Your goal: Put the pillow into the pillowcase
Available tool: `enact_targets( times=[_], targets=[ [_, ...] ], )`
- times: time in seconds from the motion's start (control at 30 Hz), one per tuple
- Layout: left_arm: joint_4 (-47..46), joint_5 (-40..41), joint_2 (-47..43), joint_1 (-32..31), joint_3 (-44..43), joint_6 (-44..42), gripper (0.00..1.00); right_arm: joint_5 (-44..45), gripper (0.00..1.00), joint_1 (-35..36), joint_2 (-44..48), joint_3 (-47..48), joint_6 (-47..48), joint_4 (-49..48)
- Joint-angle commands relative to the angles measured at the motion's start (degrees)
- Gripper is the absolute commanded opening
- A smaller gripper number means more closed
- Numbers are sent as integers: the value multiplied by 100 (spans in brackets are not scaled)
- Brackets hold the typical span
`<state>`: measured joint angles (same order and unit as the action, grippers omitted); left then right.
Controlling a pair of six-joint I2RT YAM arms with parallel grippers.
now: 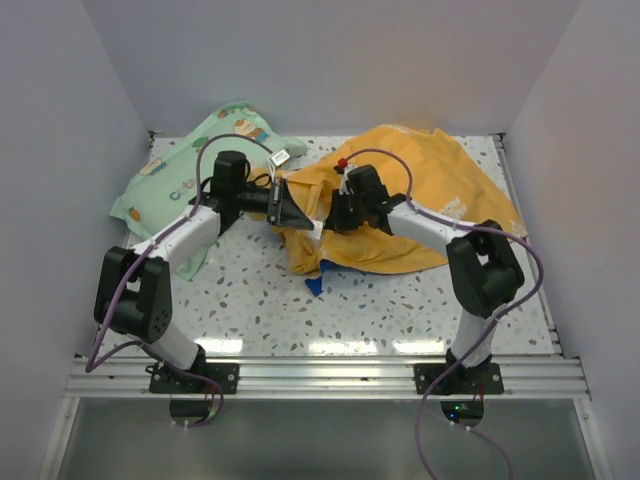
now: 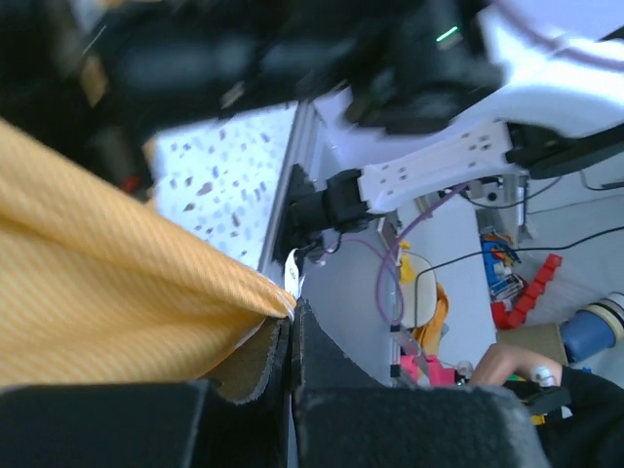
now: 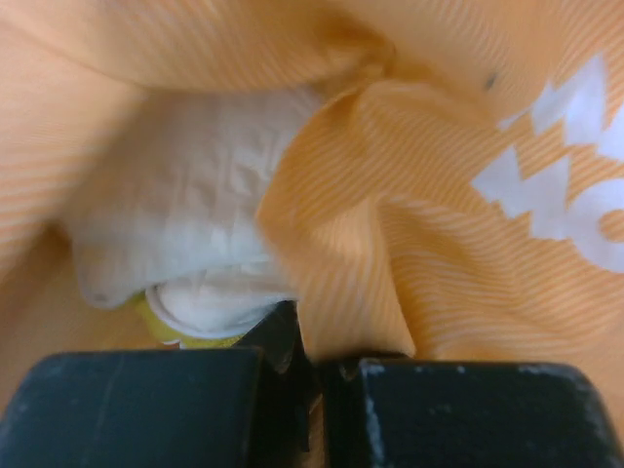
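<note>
Overhead view: your pillowcase lies rumpled at the back right of the speckled table, and both arms meet at its left end. You cannot make out the pillow from here.
Right wrist view: only here do you see the pillow — it sits inside the mouth of the pillowcase, with orange cloth over and around it and one corner toward the camera.
Left wrist view: only here is the pillowcase's edge shown close, a doubled orange border with a paler inner face.
Left claw: fingers pressed together, clamped on that edge of the pillowcase.
Right claw: fingers together. A fold of the pillowcase runs down into the seam between them, just beside the pillow's corner.
Pillow, material: cream-white and plump with a fine quilted grain; a yellow-green rim shows at the corner.
Pillowcase, material: thin orange-yellow weave with fine ribbing. White block lettering shows in the right wrist view — overhead, its blue other face peeps out at the near edge.
Mint-green cushion: soft and cartoon-printed, at the back left of the table, partly under the left arm.
Table, surface: hard and white with dark flecks. A metal rail along the near edge carries both arm bases.
</note>
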<state>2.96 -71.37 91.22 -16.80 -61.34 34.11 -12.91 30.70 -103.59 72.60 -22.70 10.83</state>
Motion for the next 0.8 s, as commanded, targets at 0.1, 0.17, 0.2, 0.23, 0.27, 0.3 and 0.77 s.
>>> enact_targets(
  times=[0.1,0.17,0.2,0.23,0.27,0.3,0.77],
  targets=[
    [-3591,-1336,-79,-315,-1096,3496,0,887,0,708,-847,-465,-77,-1496],
    [-3504,-1257,123,-298,-1406,3392,0,641,0,780,-821,-658,-112,-1496],
    [-3661,-1195,194,-272,-1563,3453,0,501,0,780,-760,-720,-147,-1479],
    [-3784,-1142,325,-228,-1617,3445,0,247,0,771,-681,-816,-208,-1418],
    [-3794,-1046,378,-175,-1670,3410,0,132,0,771,-436,-861,-209,-1382],
    [-3942,-923,449,-53,-1749,3375,0,26,0,728,-286,-940,-209,-1391],
    [2743,1194,1390,748,-2945,-3040,66,-1136,26,24,1851,-888,827,656]
  ],
)
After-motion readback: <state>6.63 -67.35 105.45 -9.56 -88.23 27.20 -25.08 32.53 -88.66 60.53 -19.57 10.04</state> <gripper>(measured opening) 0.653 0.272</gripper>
